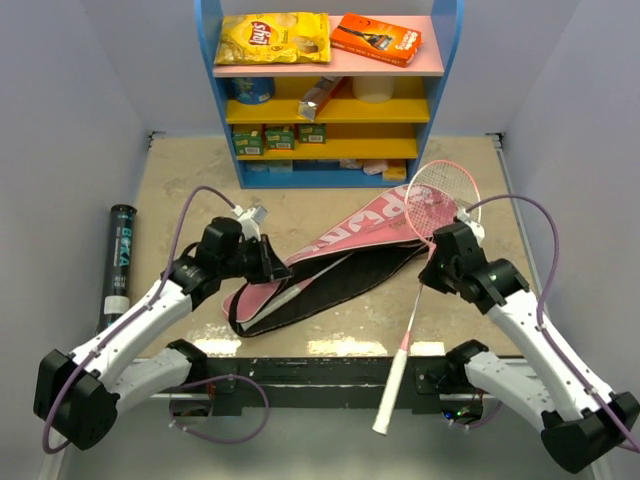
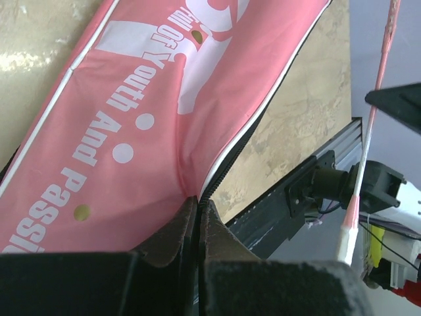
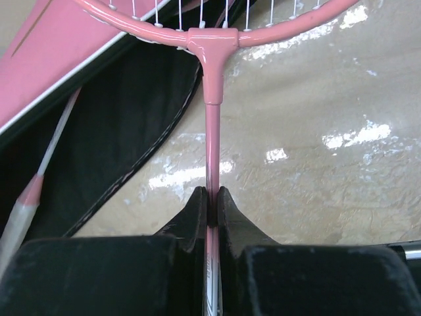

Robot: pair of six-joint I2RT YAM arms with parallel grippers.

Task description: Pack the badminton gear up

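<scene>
Left fingers (image 2: 172, 240): clenched on the flap edge of the pink bag (image 2: 131, 131), which lies on the tabletop (image 3: 316, 131).
Right fingers (image 3: 231, 217): clenched on the racket (image 3: 212, 105) shaft, head over the bag's wide end.
Risk: the thin shaft may pivot in the grip, and the frame may snag the zipper edge.

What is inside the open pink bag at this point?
A racket's thin shaft and pale handle lie on the pink bag's black lining. Its head is covered by the pink flap. The other racket, clamped in the right gripper, is not in it.
</scene>
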